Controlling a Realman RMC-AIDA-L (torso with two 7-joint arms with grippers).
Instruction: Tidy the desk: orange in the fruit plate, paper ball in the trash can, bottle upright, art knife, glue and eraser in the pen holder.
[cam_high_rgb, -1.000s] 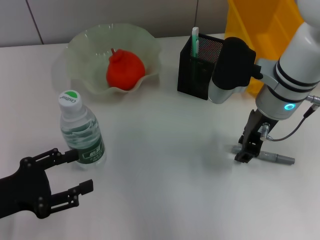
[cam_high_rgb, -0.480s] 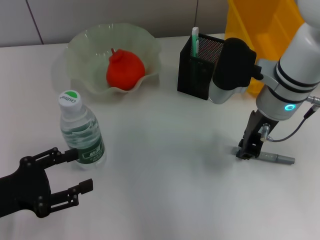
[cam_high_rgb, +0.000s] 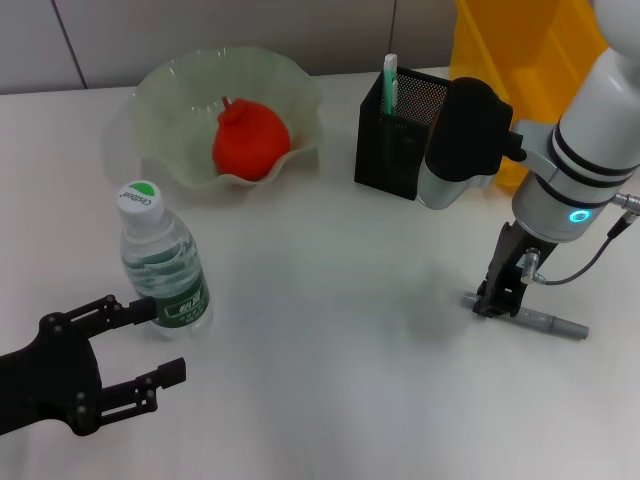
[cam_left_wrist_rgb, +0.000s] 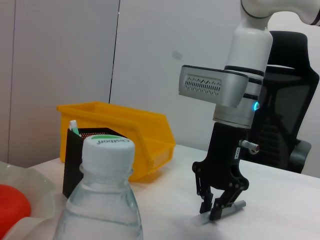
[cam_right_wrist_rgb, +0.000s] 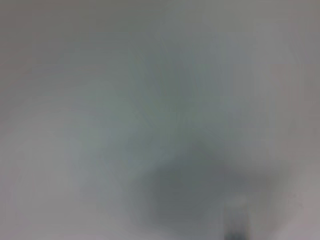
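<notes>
Head view: the right gripper (cam_high_rgb: 494, 303) stands point-down on the desk (cam_high_rgb: 330, 300), its fingers closed around one end of the grey art knife (cam_high_rgb: 530, 318) — the rest of the barrel lies flat, trailing toward the robot's right. Left wrist view confirms the pinch: both fingertips straddle the knife (cam_left_wrist_rgb: 223, 210) at table level. The left gripper (cam_high_rgb: 125, 350) sits parked near the front edge, fingers spread and holding nothing, just beside the upright bottle (cam_high_rgb: 160, 262). The orange (cam_high_rgb: 250, 140) already rests in the fruit plate (cam_high_rgb: 170, 90); the black mesh pen holder (cam_high_rgb: 400, 135) waits near the yellow bin (cam_high_rgb: 530, 60). The risk lies in the off-centre grip — lifted by its end, the knife could swing, slip free, or catch the holder's rim.
</notes>
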